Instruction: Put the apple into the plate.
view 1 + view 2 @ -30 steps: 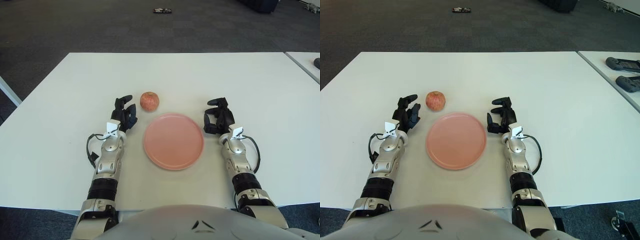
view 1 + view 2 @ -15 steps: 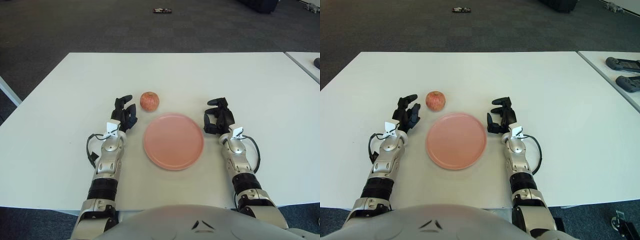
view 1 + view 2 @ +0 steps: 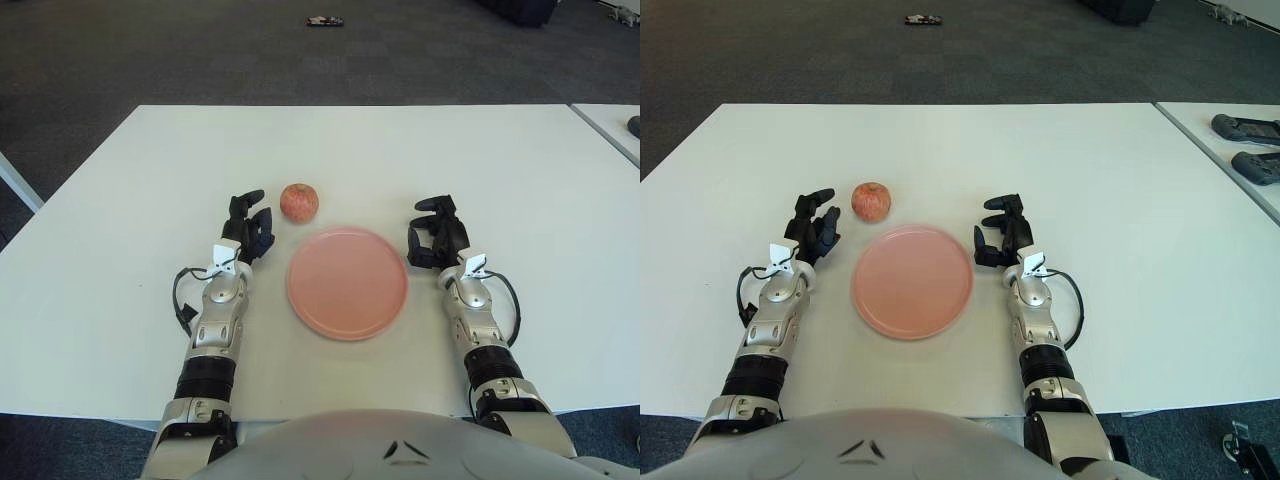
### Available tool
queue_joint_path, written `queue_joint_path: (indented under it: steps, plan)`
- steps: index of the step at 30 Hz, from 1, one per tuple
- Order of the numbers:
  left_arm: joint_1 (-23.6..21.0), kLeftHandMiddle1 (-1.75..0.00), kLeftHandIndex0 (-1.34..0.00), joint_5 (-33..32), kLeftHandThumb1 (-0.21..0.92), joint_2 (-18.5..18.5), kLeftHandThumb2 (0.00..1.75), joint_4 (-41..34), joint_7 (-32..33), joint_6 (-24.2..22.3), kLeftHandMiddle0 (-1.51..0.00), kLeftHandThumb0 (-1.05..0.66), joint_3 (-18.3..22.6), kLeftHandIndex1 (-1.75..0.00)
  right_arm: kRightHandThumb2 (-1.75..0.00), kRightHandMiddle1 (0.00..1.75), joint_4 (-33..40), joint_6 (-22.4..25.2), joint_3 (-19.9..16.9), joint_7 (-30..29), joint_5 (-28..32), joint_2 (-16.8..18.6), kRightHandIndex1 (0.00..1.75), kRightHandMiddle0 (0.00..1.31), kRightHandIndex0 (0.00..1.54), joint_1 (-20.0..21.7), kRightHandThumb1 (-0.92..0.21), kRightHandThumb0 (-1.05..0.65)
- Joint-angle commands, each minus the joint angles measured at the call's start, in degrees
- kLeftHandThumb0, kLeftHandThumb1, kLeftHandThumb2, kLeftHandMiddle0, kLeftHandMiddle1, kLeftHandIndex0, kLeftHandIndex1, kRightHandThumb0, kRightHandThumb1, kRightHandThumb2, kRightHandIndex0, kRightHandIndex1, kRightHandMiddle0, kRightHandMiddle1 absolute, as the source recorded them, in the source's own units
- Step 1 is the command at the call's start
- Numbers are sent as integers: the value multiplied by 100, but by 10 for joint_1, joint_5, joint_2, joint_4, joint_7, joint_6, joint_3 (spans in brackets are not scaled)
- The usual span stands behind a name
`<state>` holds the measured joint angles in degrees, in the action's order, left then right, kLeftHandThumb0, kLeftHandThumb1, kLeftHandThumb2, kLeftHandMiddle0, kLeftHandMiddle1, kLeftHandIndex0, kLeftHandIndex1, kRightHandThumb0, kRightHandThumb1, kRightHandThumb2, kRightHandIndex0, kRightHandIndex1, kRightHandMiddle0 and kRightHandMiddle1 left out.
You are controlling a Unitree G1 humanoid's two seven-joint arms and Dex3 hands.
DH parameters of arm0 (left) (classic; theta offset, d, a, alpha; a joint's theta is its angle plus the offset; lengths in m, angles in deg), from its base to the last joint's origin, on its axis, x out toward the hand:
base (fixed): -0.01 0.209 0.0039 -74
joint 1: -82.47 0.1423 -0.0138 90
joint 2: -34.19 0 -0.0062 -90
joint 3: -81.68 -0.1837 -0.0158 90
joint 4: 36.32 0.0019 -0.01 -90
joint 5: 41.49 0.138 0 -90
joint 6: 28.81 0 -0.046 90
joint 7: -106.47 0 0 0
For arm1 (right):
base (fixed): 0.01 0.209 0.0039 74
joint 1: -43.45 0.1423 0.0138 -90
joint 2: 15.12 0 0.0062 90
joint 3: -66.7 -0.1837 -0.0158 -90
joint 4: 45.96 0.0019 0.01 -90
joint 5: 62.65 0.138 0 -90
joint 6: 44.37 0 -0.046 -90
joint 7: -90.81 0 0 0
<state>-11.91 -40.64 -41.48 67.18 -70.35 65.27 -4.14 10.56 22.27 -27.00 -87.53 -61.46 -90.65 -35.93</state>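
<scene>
Right eye view: apple (image 3: 871, 201) beside left robot hand (image 3: 812, 228) (fingers loosely curled, empty).

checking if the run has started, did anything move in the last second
Nothing has visibly changed. The apple sits on the table beyond the pink plate, outside it. The left hand is beside the apple, the right hand beside the plate's right edge, both holding nothing.

A white table (image 3: 380, 150) stands on dark grey carpet (image 3: 200, 50).
</scene>
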Motion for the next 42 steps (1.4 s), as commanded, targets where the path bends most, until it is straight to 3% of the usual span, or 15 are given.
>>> queue_joint_path:
  steps: [1,16,18,21,26,31,37,42]
  plan:
    - [-4,-26,-4,2,92,-2,64,-4,3,-2,-40,-68,1,-106,-130,175,-12,18,0,-1,1,3,175,103,130,-10,-30,-4]
    - [4,-23,-1,14,92,-17,67,-59,25,-22,-36,-69,18,-99,-131,175,-19,11,0,-8,-3,4,175,104,131,-7,-29,-3]
    - [0,-19,0,24,92,-19,67,-68,40,-20,-29,-72,22,-79,-131,175,-17,13,0,-4,1,5,175,104,131,-7,-29,-3]
    - [-9,-14,0,33,92,-26,68,-76,51,-17,-20,-77,29,-63,-131,175,-18,12,0,1,4,5,175,104,130,-7,-29,-4]
    - [-26,-6,0,47,92,-40,69,-82,68,-6,-8,-84,40,-45,-130,175,-21,8,0,6,5,4,175,104,129,-6,-30,-4]
    - [-35,-1,0,90,92,-57,66,-76,100,40,-1,-94,36,-23,-130,175,-20,9,0,-1,-1,4,175,104,130,-6,-29,-3]
    - [-57,0,0,105,92,-85,49,-41,102,94,0,-103,36,-4,-130,175,-22,10,1,-10,-5,6,175,104,131,-5,-29,-3]
    - [-81,0,0,104,92,-103,34,-11,90,127,0,-104,33,-1,-131,175,-22,10,2,-7,-3,5,175,104,131,-5,-29,-3]
